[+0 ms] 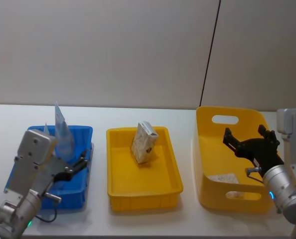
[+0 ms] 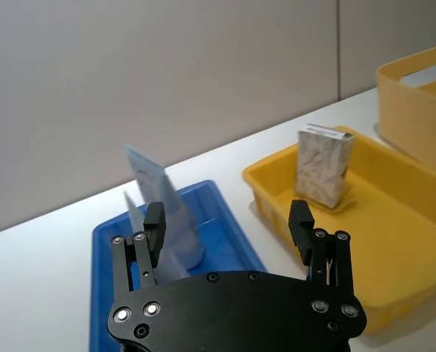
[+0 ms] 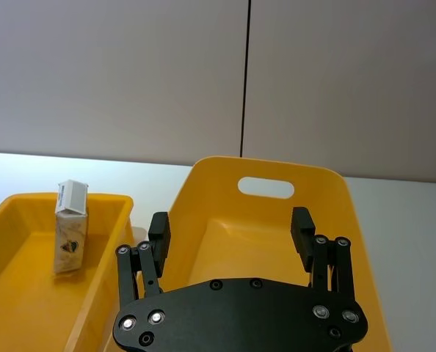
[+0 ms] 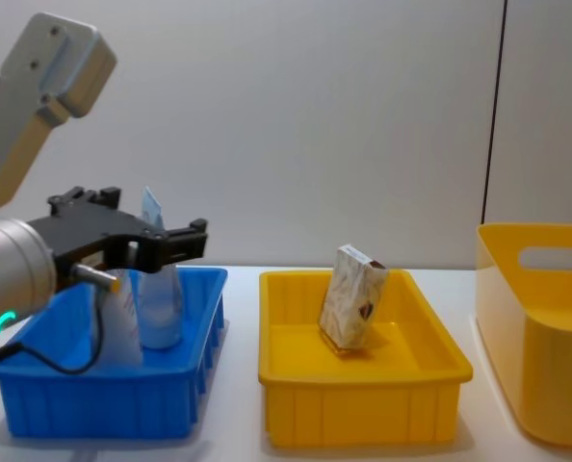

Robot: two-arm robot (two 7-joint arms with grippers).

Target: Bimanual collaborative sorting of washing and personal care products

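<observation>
Plain grey wall (image 1: 113, 50) with one dark vertical seam behind a white surface (image 1: 188, 113). Three containers stand in a row on the surface: a blue bin (image 1: 84, 130) at the robot's left, a shallow yellow tray (image 1: 119, 167) in the middle, and a deep yellow bin (image 1: 208, 149) with handle cut-outs at the right.

Blue bin: one squeeze tube (image 1: 62, 130) stands upright, crimped end upward, with a second squeeze tube (image 2: 132, 209) just beside it.

Yellow tray: one carton (image 1: 144, 142) stands on end toward the far side, tilted, touching the tray floor.

Deep yellow bin: a flat whitish item (image 1: 222, 178) lies on the floor; its identity cannot be confirmed.

Left hand (image 2: 227, 216): positioned over the near part of the blue bin, just beside the tubes. Fingers spread wide, nothing between them, no contact with either tube seen.

Right hand (image 1: 246, 137): positioned above the interior of the deep yellow bin. Fingers spread wide, nothing held, clear of the whitish item below.
</observation>
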